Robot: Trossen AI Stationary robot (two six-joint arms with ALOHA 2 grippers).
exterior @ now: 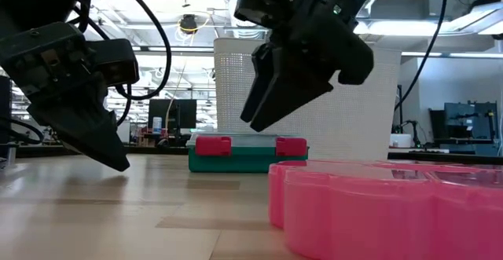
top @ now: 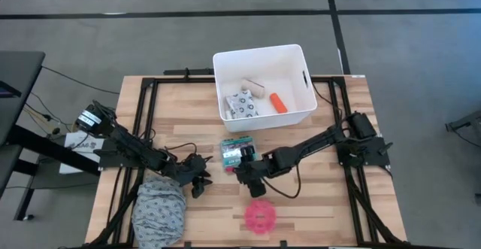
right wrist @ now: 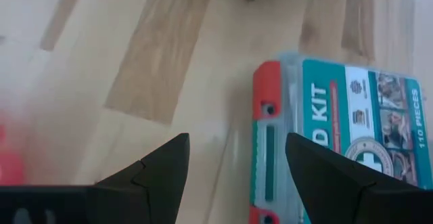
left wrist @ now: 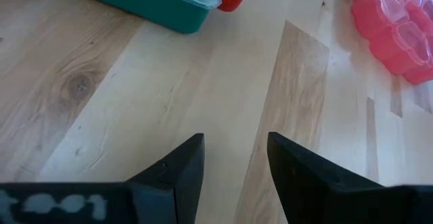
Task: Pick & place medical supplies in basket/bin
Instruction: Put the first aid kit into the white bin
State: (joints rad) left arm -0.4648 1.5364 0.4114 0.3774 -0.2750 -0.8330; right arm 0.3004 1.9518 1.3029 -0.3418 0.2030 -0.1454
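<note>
We are hovering the right gripper (top: 244, 172), open and empty, just beside the first-aid kit (top: 236, 151); misaligned, it risks shoving it. Left gripper (top: 200, 183) is waiting open.

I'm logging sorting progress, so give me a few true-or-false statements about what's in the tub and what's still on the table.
1. The orange tube lies inside the white tub. True.
2. The green-and-red box is already in the tub. False: it lies on the table, in front of the tub.
3. The right gripper is open and holds nothing. True.
4. The pink round disc is clamped in the left gripper. False: the disc lies free on the table; that gripper is open and empty.
5. The grey patterned cloth bundle sits on the table beside the left arm. True.
</note>
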